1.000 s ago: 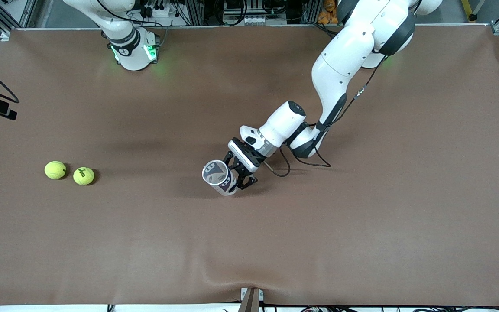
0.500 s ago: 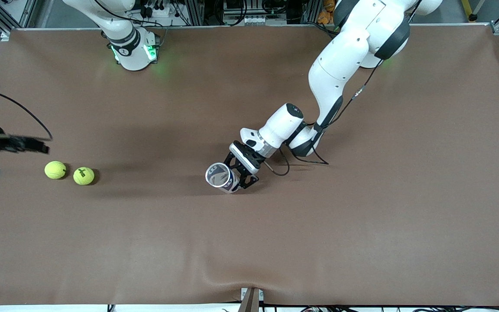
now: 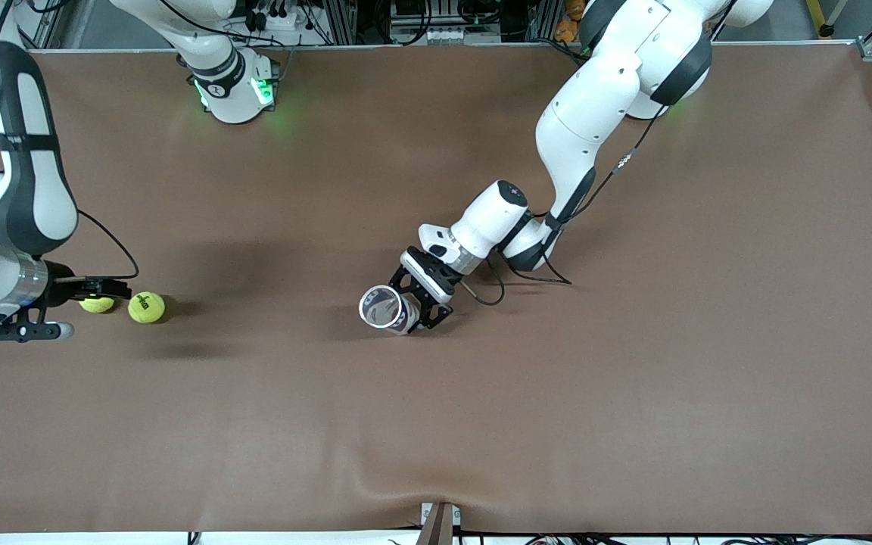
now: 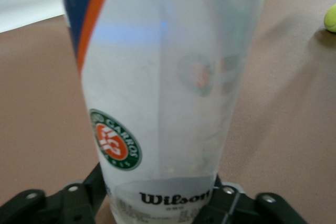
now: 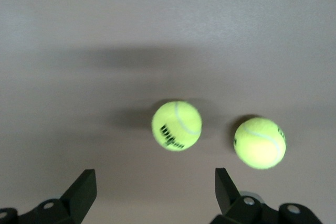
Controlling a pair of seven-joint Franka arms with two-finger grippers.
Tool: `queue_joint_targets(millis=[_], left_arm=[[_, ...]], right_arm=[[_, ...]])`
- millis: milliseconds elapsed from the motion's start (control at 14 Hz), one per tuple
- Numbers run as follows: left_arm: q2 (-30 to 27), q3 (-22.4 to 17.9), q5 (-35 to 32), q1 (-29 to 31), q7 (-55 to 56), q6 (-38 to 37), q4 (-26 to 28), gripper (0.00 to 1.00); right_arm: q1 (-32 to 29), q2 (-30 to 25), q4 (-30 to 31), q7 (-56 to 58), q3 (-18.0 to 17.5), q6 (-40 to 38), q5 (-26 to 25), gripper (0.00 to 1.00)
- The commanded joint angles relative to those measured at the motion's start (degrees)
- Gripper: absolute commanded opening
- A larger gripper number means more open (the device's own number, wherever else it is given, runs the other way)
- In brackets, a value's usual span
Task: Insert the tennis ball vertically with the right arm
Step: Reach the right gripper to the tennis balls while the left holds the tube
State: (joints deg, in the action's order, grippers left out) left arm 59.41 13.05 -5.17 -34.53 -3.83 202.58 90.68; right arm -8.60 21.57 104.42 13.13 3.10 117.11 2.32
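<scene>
Two tennis balls [image 3: 146,307] lie side by side on the worktop [image 3: 633,378] at the right arm's end, right tool [image 5: 152,192] spread wide above them for a top-down pick, while left tool [image 3: 415,301] brackets the upright Wilson can [image 3: 385,309] mid-worktop, grip state unclear.

A wide, flat brown matte table covering [image 3: 633,393] fills nearly the whole scene, rippled slightly at its near edge. Along the far edge runs grey aluminium framing [image 3: 375,23] with tangled black cables [image 3: 277,15]. Soft overhead light casts faint, diffuse shadows.
</scene>
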Motion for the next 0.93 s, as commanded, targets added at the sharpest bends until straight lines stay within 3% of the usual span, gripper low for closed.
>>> queue_joint_targets(millis=[0,429,571,643,857], left_arm=[[0.3,-0.2,1.0,-0.4,0.5,1.2,-0.1,0.81],[0.0,-0.3,0.8,-0.4,0.4,1.2,1.4,0.81],[-0.3,-0.3,0.6,-0.4,0.4,1.2,2.0,0.88],[-0.4,-0.2,0.6,-0.4,0.4,1.2,2.1,1.0],[-0.5,-0.2,0.5,-0.4,0.4,1.2,2.2,1.0]], right_arm=[[-0.9,0.6,5.3,1.2,-0.6,6.0,0.1,1.0],[-0.7,4.0,8.2,1.5,-0.5,13.7,0.0,1.0],[-0.9,5.1,8.2,1.5,-0.6,15.4,0.0,1.0],[-0.9,5.9,8.3,1.5,-0.6,16.5,0.0,1.0],[-0.7,7.7,8.3,1.5,-0.6,17.9,0.1,1.0]])
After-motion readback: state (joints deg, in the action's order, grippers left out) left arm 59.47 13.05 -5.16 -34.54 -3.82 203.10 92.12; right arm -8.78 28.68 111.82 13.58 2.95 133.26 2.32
